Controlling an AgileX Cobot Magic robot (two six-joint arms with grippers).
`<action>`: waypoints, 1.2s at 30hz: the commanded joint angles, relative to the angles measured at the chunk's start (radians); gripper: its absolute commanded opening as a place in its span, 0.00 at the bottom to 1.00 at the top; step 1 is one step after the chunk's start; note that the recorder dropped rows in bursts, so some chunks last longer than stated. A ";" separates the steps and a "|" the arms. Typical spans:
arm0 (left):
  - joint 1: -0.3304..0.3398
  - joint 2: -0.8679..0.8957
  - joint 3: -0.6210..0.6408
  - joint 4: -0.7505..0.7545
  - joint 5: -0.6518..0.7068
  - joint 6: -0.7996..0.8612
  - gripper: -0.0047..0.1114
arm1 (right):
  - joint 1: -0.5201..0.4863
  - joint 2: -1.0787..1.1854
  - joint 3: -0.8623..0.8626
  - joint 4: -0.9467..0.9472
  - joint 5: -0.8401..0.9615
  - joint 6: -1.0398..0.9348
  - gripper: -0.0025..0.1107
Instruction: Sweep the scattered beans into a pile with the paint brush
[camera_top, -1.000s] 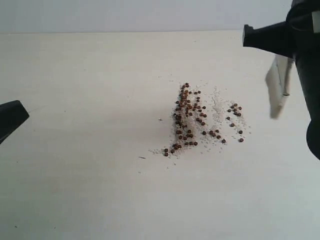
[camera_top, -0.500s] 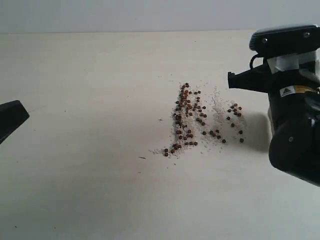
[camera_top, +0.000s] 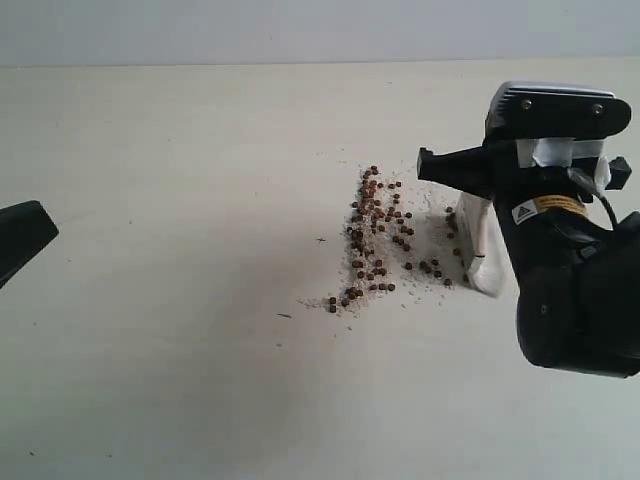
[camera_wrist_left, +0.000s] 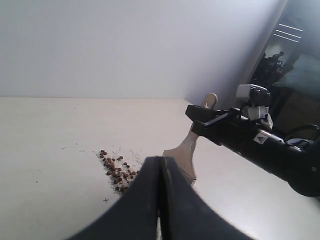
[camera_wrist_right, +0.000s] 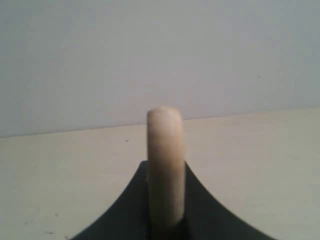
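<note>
Right claw (camera_top: 455, 168) pinches paint brush (camera_top: 478, 238) by its cream handle. Bristles point down at right edge of beans (camera_top: 375, 235) on tabletop (camera_top: 170, 180). Brush likely light, bristles soft; beans roll readily. Best hold: the stiff handle. Left claw (camera_wrist_left: 160, 197) pressed together, empty, well apart.

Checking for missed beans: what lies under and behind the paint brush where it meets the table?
The paint brush stands at the right edge of the beans, a few showing beside its bristles. Anything beneath or behind is hidden by the brush and right gripper.
</note>
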 joint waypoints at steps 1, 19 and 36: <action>0.001 -0.006 0.005 -0.008 -0.009 -0.008 0.04 | -0.003 0.011 0.001 -0.061 0.050 0.123 0.02; 0.001 -0.006 0.005 -0.008 -0.009 -0.008 0.04 | -0.003 -0.172 0.001 -0.048 0.050 -0.026 0.02; 0.001 -0.006 0.005 -0.008 -0.009 -0.008 0.04 | -0.365 -0.225 -0.023 -0.272 0.128 -0.205 0.02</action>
